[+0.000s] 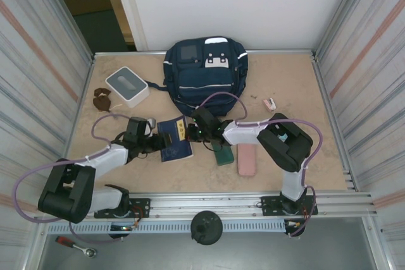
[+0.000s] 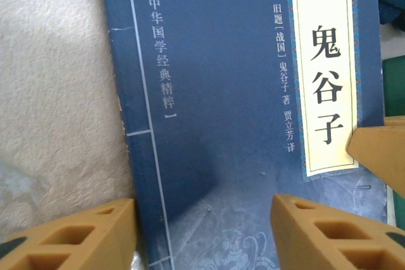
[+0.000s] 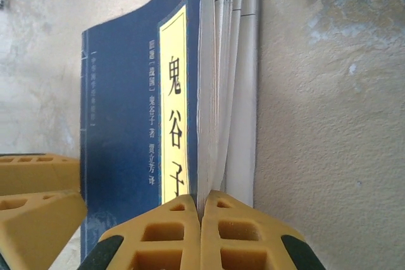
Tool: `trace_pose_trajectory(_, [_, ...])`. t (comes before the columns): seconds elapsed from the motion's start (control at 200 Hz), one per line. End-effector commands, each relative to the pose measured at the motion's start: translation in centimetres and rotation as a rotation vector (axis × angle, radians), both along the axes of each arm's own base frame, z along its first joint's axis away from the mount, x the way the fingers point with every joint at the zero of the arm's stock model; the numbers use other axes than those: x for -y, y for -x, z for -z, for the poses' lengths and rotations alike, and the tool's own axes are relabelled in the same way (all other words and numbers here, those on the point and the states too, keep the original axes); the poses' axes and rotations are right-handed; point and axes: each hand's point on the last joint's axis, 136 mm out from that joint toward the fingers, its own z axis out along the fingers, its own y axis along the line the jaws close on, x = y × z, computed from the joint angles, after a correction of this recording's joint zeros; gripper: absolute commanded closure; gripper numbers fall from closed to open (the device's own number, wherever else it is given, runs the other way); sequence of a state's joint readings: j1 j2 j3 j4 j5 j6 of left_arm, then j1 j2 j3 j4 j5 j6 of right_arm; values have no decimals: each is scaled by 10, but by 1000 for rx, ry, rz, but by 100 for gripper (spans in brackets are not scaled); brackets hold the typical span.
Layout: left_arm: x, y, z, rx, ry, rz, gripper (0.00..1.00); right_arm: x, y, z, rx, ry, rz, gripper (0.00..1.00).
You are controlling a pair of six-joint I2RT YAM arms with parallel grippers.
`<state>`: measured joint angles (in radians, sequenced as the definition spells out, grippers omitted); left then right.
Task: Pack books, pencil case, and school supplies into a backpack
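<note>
A thin dark-blue book with a yellow label strip lies on the table in front of the navy backpack. My right gripper is shut on the book's open edge, pinching the cover and some pages, and that edge is lifted. My left gripper hovers open over the book's cover near the spine, one finger above the bare table and the other over the cover. In the top view the left gripper is at the book's left and the right gripper at its right. A pink pencil case lies right of the book.
A dark green flat item lies between the book and the pencil case. A white-and-grey square box and a brown object sit at the back left. A small white-and-pink item lies right of the backpack. Striped sides and a white back panel stand around the table.
</note>
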<state>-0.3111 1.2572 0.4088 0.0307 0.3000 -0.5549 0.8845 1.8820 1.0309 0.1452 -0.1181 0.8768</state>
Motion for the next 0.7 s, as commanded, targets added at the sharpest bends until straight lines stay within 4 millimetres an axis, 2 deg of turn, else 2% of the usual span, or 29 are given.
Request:
trace_pose_trajectory(0.0, [6, -11, -22, 75, 93, 11, 35, -1, -7, -40, 68, -97, -31, 100])
trace_pose_trajectory(0.205, [6, -27, -55, 136, 372, 8, 27, 16, -13, -82, 105, -237, -28, 100])
trace_pose_trajectory(0.416, [17, -31, -81, 190, 505, 47, 25, 23, -16, -127, 151, -351, -30, 100])
trace_pose_trajectory(0.506, [20, -32, -90, 209, 544, 55, 21, 26, -15, -146, 182, -398, -34, 100])
trace_pose_trajectory(0.691, [25, -35, -102, 221, 586, 71, 21, 24, -9, -174, 218, -479, -63, 100])
